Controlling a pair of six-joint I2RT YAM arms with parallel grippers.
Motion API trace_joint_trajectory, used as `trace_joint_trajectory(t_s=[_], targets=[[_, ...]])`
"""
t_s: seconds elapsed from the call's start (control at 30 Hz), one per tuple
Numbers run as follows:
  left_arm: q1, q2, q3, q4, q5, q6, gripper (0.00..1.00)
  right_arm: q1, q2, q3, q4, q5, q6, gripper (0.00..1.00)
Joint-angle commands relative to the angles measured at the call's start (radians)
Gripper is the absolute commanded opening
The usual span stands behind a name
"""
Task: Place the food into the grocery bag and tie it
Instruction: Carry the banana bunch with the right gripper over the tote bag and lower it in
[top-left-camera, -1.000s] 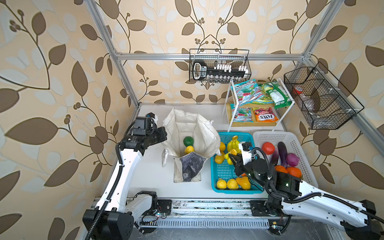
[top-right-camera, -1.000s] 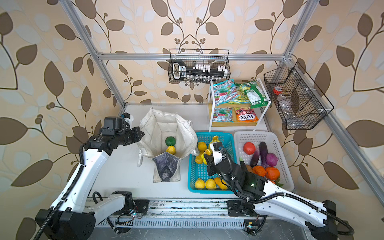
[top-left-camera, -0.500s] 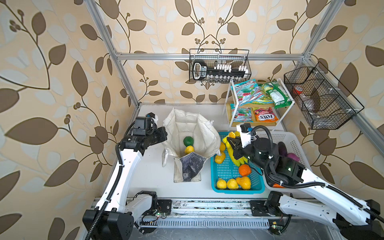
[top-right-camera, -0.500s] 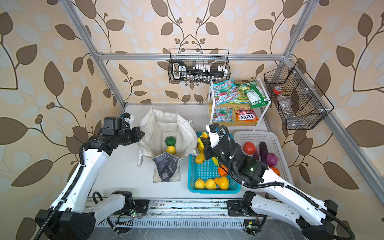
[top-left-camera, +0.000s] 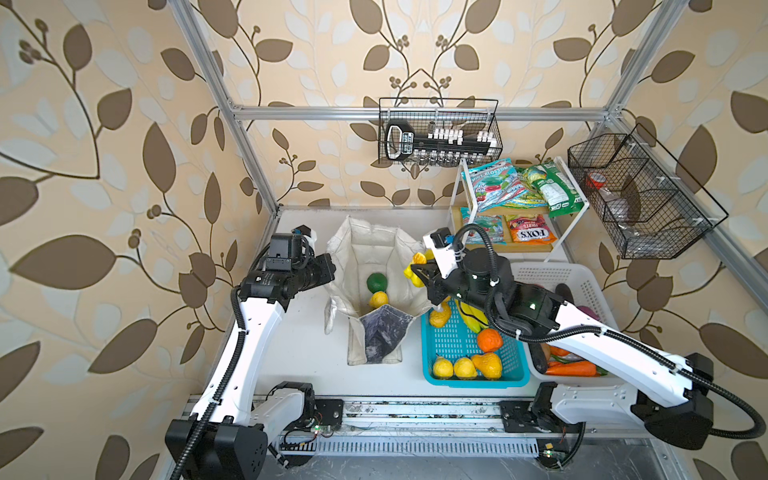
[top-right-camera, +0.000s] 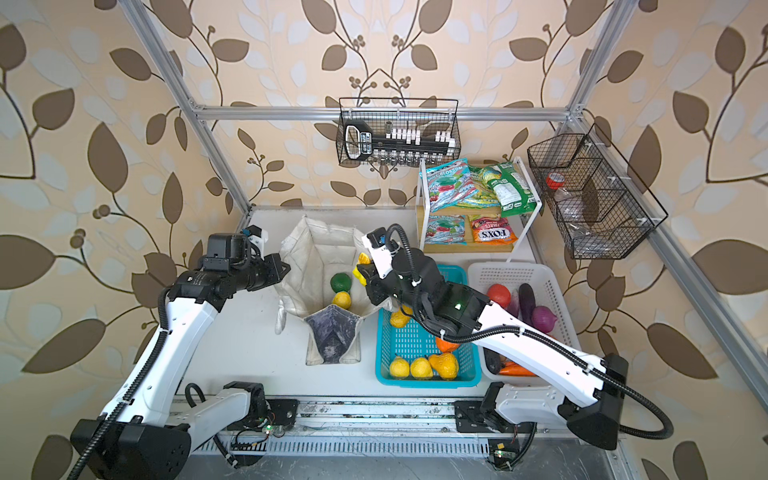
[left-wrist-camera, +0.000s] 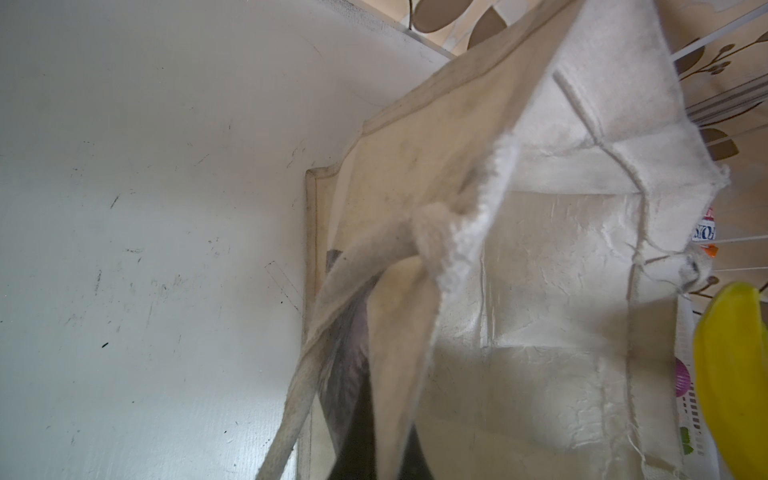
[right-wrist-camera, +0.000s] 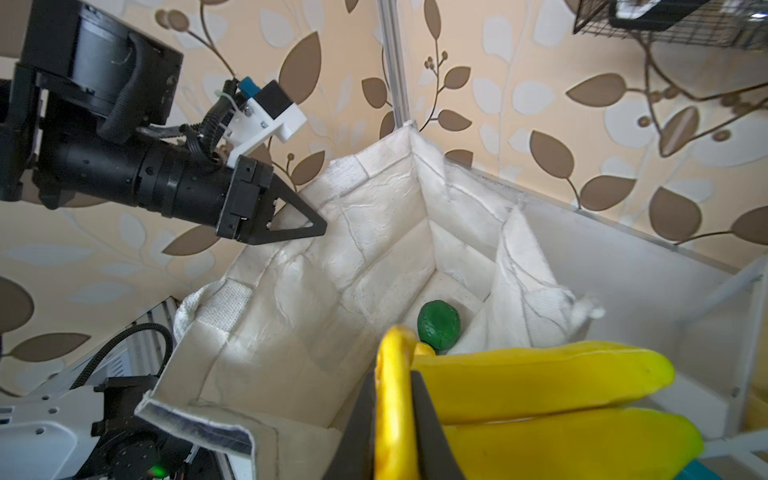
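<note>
Three leaf-papered walls (top-left-camera: 124, 166) enclose a scuffed white tabletop (top-left-camera: 307, 345).

The grocery bag (top-left-camera: 365, 249) is off-white canvas with a dark grey-blue print; the round fruit (top-left-camera: 376, 282) is green, the lemon (top-left-camera: 379, 299) and banana bunch (right-wrist-camera: 540, 374) bright yellow. The fruit basket (top-left-camera: 469, 381) is turquoise, the vegetable basket (top-left-camera: 548, 274) white; the wallpaper (top-left-camera: 311, 62) is beige with brown leaves

Orange snack packet (top-left-camera: 530, 235) carries the brand "FOX'S" in large letters; teal-red snack packet (top-left-camera: 494, 183) reads "MINT BLOSSOM".
</note>
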Motion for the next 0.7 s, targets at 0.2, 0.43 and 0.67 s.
trace_joint_trajectory(t_s=[0.2,0.43,0.67], targets=[[0.011,-0.015,-0.005,0.050,0.046,0.003,0.00,0.048,0.159,0.125,0.089,-0.129,0.016,0.12],[0.010,-0.013,-0.006,0.052,0.055,0.004,0.00,0.038,0.312,0.166,0.121,-0.190,0.036,0.11],[0.009,-0.014,-0.005,0.050,0.056,0.003,0.00,-0.001,0.462,0.206,0.127,-0.310,0.064,0.10]])
